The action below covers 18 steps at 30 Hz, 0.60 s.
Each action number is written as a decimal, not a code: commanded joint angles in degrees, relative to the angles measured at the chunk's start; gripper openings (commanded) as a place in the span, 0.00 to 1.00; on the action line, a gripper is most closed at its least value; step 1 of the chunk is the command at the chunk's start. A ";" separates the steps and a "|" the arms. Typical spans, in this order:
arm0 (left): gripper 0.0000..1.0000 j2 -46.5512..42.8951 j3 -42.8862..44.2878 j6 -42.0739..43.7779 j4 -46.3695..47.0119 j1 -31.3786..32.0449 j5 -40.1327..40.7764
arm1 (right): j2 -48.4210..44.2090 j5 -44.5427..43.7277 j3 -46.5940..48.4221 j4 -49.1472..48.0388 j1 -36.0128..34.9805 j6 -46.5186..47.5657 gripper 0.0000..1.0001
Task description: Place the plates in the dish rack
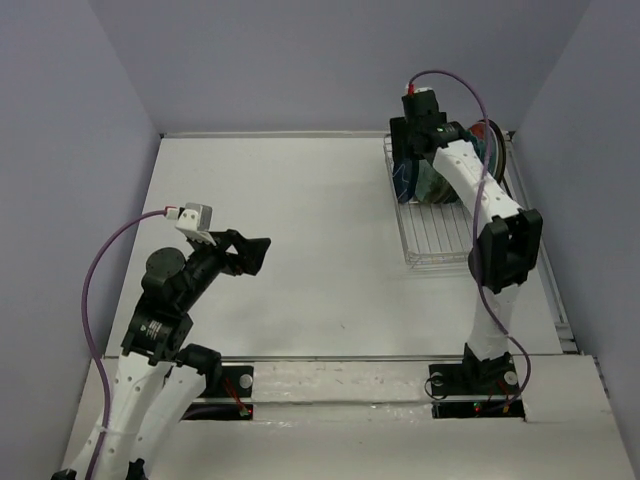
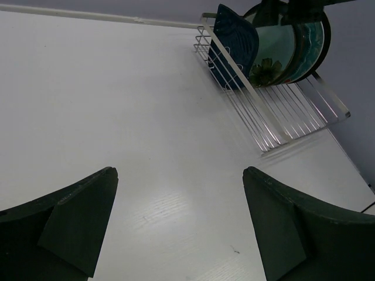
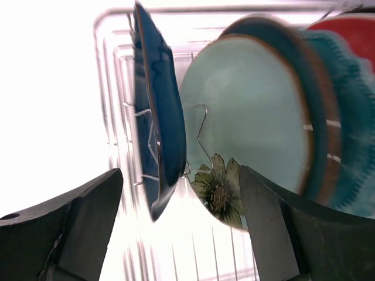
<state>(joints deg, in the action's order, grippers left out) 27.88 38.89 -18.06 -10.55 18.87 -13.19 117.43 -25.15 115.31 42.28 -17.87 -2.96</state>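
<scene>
The silver wire dish rack (image 1: 440, 240) stands at the back right of the table. Several plates stand on edge in its far half. In the right wrist view the navy plate (image 3: 157, 111) stands nearest, then the pale mint plate with a dark flower (image 3: 246, 117), a blue-teal plate (image 3: 304, 70), a scalloped teal plate (image 3: 351, 117) and a red plate (image 3: 351, 26). My right gripper (image 3: 181, 216) is open above the rack, its jaws either side of the navy plate's edge without touching. My left gripper (image 2: 180, 222) is open and empty over bare table at the left (image 1: 250, 250).
The rack also shows in the left wrist view (image 2: 281, 111), with the navy plate (image 2: 234, 47) in front. Grey walls close in the table on three sides. A raised strip (image 1: 540, 260) runs along the table's back edge.
</scene>
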 commanded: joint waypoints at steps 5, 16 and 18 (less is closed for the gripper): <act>0.99 -0.01 -0.22 0.66 1.32 -0.85 2.99 | -33.89 17.64 -28.20 -20.89 -0.24 -11.35 0.86; 0.99 -8.18 0.30 0.93 3.42 -0.94 4.84 | -78.11 55.37 -78.01 -53.10 -1.64 -28.77 1.00; 0.99 -9.59 1.01 0.58 4.13 -0.94 5.02 | -86.96 55.38 -79.96 -50.38 -1.64 -28.50 1.00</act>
<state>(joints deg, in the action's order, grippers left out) 20.47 38.89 -17.80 -10.46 18.24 -9.34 42.96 20.91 38.46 -1.34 -19.20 -27.46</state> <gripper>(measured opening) 0.990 0.995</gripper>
